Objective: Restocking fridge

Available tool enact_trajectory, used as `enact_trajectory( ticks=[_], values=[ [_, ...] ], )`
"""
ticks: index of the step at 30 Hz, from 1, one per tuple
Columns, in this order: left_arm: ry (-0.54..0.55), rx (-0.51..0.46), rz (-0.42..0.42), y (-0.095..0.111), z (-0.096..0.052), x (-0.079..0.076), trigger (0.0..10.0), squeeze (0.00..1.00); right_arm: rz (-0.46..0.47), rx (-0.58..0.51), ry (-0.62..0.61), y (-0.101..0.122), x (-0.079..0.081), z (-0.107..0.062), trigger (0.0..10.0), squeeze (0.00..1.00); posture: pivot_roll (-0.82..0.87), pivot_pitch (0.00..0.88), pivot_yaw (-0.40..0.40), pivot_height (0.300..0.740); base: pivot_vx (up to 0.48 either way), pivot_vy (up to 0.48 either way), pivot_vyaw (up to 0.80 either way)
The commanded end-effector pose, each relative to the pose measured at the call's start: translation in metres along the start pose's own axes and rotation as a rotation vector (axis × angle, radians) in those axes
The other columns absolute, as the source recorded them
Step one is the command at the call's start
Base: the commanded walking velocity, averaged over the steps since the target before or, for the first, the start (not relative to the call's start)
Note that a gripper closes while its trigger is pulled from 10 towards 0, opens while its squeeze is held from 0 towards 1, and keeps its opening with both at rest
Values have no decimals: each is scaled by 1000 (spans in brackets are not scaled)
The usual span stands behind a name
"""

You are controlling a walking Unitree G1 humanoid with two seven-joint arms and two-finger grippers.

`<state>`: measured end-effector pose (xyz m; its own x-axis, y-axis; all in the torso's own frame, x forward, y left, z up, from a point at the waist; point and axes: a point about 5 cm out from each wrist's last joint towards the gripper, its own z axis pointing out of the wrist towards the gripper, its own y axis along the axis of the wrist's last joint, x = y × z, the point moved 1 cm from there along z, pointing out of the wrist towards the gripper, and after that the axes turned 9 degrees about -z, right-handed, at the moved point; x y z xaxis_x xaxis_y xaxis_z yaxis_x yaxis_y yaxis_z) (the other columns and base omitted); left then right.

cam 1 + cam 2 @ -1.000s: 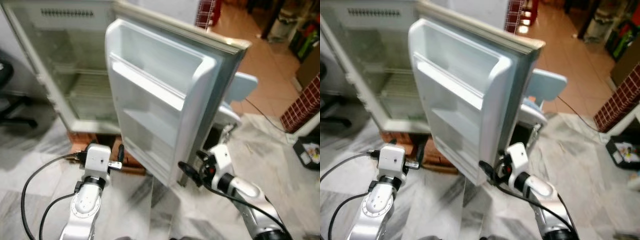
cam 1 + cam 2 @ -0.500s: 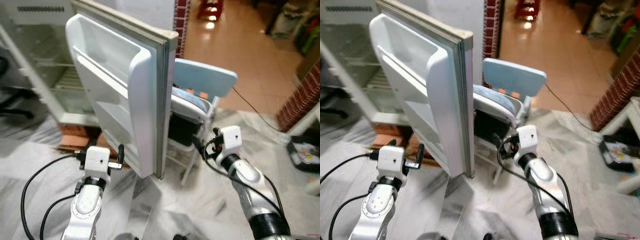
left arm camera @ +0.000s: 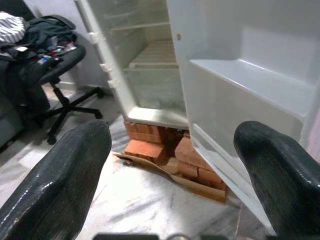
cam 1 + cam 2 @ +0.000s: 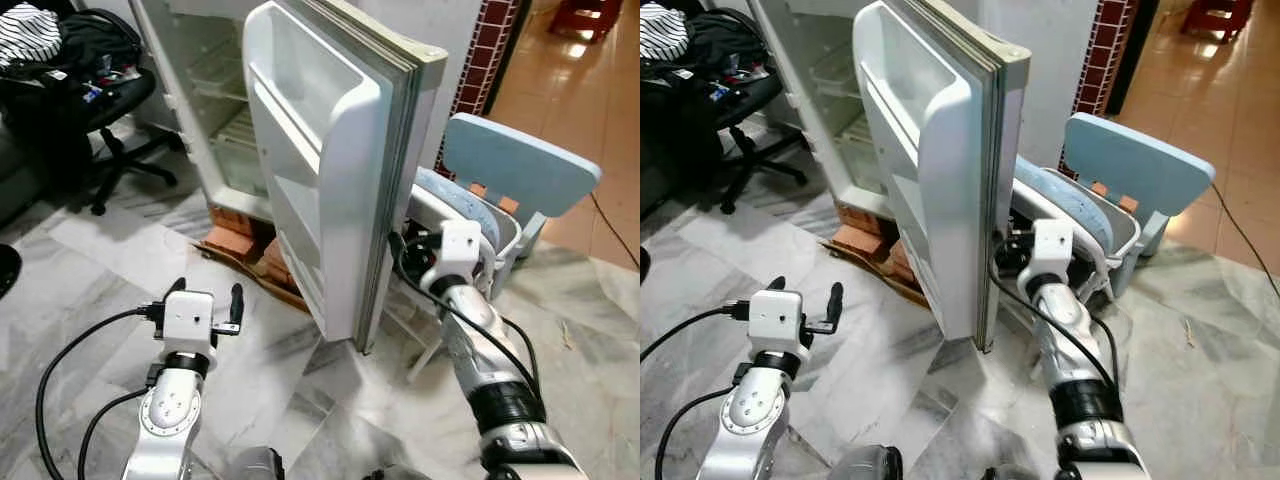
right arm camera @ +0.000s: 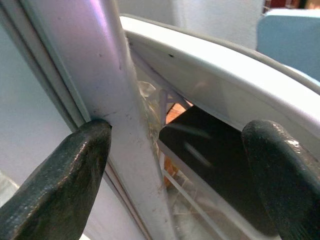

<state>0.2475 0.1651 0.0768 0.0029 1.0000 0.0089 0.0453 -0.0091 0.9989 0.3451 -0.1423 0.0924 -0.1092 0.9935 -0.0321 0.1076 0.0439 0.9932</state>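
Reaching right gripper (image 5: pixel 175 170) behind fridge door (image 4: pixel 330 170) outer edge, fingers spread, one seemingly touching it, likely about to push door closed. Left gripper (image 4: pixel 205 300) hovers low, fingers spread, empty. Fridge (image 4: pixel 215 110) open.

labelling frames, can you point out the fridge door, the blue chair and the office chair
fridge door (image 4: pixel 330 180), left eye view, on its inner white liner.
blue chair (image 4: pixel 520 175), left eye view, on the backrest.
office chair (image 4: pixel 110 100), left eye view, on the dark seat.
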Motion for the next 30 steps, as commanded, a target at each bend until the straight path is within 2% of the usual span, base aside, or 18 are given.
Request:
enact_trajectory(
  ticks=[1, 3, 6, 8, 10, 11, 13, 14, 15, 16, 17, 18, 20, 21, 22, 23, 27, 30],
  values=[
    [-4, 3, 7, 1, 1, 0, 10000, 0, 22, -23, -19, 10, 3, 8, 10000, 0, -11, 87, 40, 740, 0, 0, 0],
    [-4, 4, 6, 0, 1, 0, 10000, 0, 39, -28, -15, 12, 4, 9, 10000, 0, -11, 87, 40, 740, 0, 0, 0],
    [-6, 6, 5, 0, 0, -1, 10000, 0, 155, -68, 22, 22, 9, 13, 10000, 0, -11, 86, 41, 740, 0, 0, 0],
    [-13, 11, 5, -1, 0, -2, 10000, 0, 260, -100, 99, 32, 19, 17, 10000, 0, -11, 86, 41, 740, 0, 0, 0],
    [-18, 12, 6, -2, 0, -3, 10000, 0, 287, -125, 140, 38, 26, 17, 10000, 0, -14, 86, 42, 740, 0, 0, 0],
    [-20, 12, 6, -2, 0, -3, 10000, 0, 338, -169, 218, 49, 37, 16, 10000, 0, -13, 85, 43, 740, 0, 0, 0],
    [-21, 12, 6, -2, 0, -3, 10000, 0, 355, -187, 249, 53, 41, 15, 10000, 0, -13, 85, 43, 740, 0, 0, 0],
    [-21, 11, 7, -1, 0, -3, 10000, 0, 443, -221, 356, 64, 55, 10, 10000, 0, -8, 85, 44, 740, 0, 0, 0],
    [-21, 11, 7, -1, 0, -3, 10000, 0, 443, -221, 356, 64, 55, 10, 10000, 0, -8, 85, 44, 740, 0, 0, 0],
    [-21, 10, 8, -1, 0, -2, 10000, 0, 568, -277, 536, 82, 73, -2, 10000, 0, -6, 87, 44, 740, 0, 0, 0],
    [-21, 9, 9, -1, 0, -2, 10000, 0, 647, -346, 725, 101, 88, -20, 10000, 0, -6, 87, 44, 740, 0, 0, 0],
    [-21, 9, 9, -1, 0, -2, 10000, 0, 647, -346, 725, 101, 88, -20, 10000, 0, -6, 87, 44, 740, 0, 0, 0],
    [-21, 10, 10, -1, 0, -2, 10000, 0, 707, -367, 892, 113, 98, -40, 10000, 0, -7, 88, 44, 740, 0, 0, 0],
    [-21, 10, 10, -1, 0, -2, 10000, 0, 707, -367, 892, 113, 98, -40, 10000, 0, -7, 88, 44, 740, 0, 0, 0],
    [-21, 12, 11, -2, -1, -2, 10000, 0, 687, -358, 976, 113, 102, -50, 10000, 0, -7, 88, 44, 740, 0, 0, 0],
    [-21, 15, 11, -2, -1, -2, 10000, 0, 653, -334, 996, 107, 103, -54, 10000, 0, -7, 88, 44, 740, 0, 0, 0],
    [-25, 18, 14, -3, -1, -3, 10000, 0, 578, -204, 901, 76, 92, -48, 10000, 0, -8, 89, 41, 740, 0, 0, 0],
    [-24, 19, 15, -3, -1, -3, 10000, 0, 554, -160, 849, 66, 85, -47, 10000, 0, -11, 89, 42, 740, 0, 0, 0]
  ],
)
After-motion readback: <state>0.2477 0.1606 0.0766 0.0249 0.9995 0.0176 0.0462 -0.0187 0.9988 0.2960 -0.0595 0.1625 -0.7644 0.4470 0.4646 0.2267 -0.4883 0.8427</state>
